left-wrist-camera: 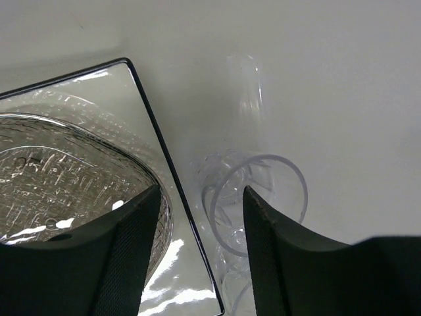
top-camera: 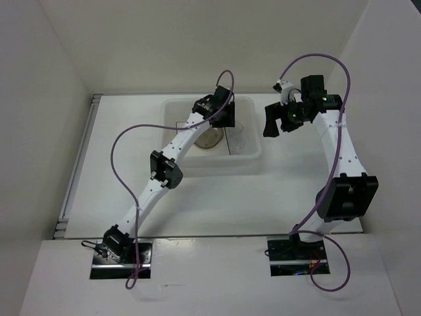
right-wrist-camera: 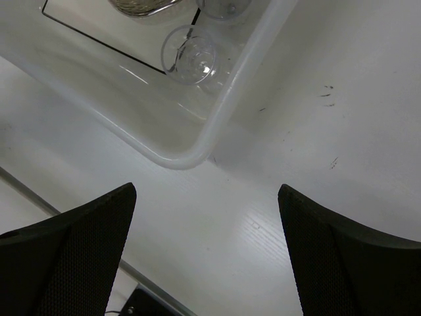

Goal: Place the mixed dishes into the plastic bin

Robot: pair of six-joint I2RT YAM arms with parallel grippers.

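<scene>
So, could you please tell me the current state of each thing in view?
plastic bin: upright on the table, holding dishes.
square plate: lying flat in the bin.
speckled dish: resting on the plate.
clear cup: in the bin, at the plate's edge.
left gripper: open, empty, over the bin's contents.
right gripper: open, empty, over the table outside the bin.

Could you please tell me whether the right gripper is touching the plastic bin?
Apart. The right wrist view shows the right gripper open over bare table, a strip of it separating the fingers from the plastic bin.
</scene>
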